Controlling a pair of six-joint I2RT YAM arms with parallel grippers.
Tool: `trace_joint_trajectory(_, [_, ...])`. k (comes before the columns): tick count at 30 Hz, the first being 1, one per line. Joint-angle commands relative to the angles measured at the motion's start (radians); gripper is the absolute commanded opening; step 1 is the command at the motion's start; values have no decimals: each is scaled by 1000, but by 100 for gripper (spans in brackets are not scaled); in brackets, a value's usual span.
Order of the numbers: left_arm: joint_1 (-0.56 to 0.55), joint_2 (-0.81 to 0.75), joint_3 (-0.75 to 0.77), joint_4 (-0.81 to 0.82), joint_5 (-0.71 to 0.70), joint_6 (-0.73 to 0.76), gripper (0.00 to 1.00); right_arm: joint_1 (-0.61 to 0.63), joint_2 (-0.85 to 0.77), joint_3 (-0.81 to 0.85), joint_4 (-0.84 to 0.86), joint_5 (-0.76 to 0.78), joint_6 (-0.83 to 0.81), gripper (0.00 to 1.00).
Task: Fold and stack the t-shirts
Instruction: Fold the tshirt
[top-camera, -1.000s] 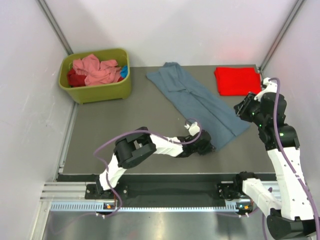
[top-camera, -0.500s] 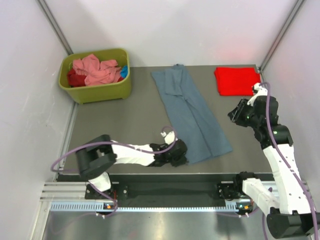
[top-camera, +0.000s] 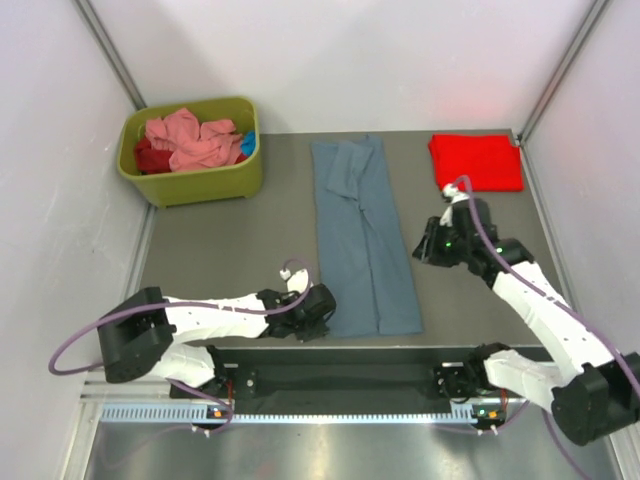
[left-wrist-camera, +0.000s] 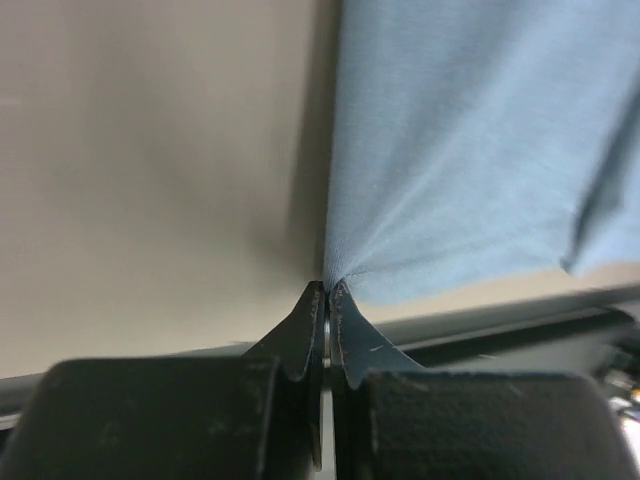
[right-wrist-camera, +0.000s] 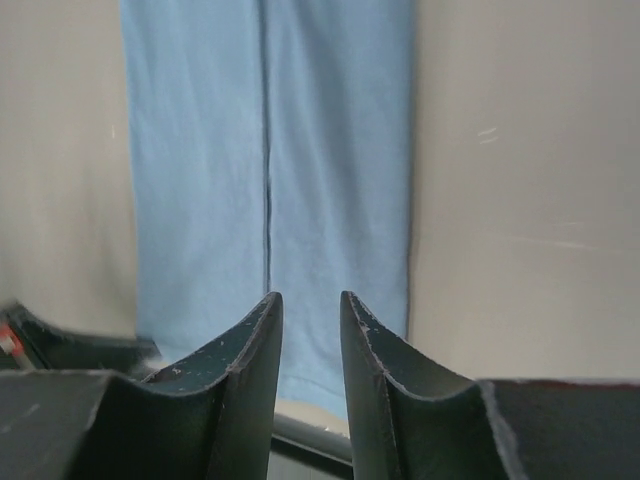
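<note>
The slate blue-grey t-shirt (top-camera: 362, 235) lies as a long narrow strip running front to back down the middle of the table. My left gripper (top-camera: 325, 312) is low at its near left corner, shut on the hem. In the left wrist view the cloth (left-wrist-camera: 470, 140) fans out from the pinched fingertips (left-wrist-camera: 327, 287). My right gripper (top-camera: 424, 249) hovers just right of the strip, open with nothing between its fingers. In the right wrist view it (right-wrist-camera: 311, 300) looks over the shirt (right-wrist-camera: 270, 180). A folded bright red t-shirt (top-camera: 478, 161) lies at the back right.
An olive-green bin (top-camera: 196, 183) at the back left holds salmon pink (top-camera: 190, 138) and dark red (top-camera: 150, 157) t-shirts. The table's near edge with a black rail (top-camera: 350, 375) runs just in front of my left gripper. White walls close in both sides.
My left gripper dragged the shirt's near corner leftward, swinging the strip from diagonal to straight front-to-back. My right arm came left and lower toward the shirt's right edge.
</note>
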Motion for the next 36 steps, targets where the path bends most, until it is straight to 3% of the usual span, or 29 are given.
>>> trace_joint_trajectory(1, [24, -57, -25, -96, 26, 53, 0, 133, 36, -16, 54, 91, 56, 31])
trace_joint_trajectory(10, [196, -258, -135, -167, 98, 186, 0, 313, 22, -160, 23, 151, 187, 33])
trace_joint_trajectory(12, [211, -289, -135, -161, 125, 212, 7, 327, -2, -203, 19, 137, 233, 34])
trace_joint_trajectory(13, [211, -307, -131, -161, 133, 222, 18, 336, -22, -245, 17, 129, 242, 35])
trace_joint_trajectory(16, [213, -316, -100, -147, 177, 258, 36, 367, -53, -298, 17, 88, 286, 37])
trace_joint_trajectory(19, [213, -290, -74, -113, 248, 285, 41, 414, -67, -334, 45, 53, 337, 38])
trace_joint_trajectory(27, [213, -209, -43, -158, 266, 315, 39, 554, -44, -394, 99, 101, 470, 38])
trace_joint_trajectory(36, [236, -302, -54, -224, 222, 338, 42, 649, 8, -409, 119, 180, 527, 35])
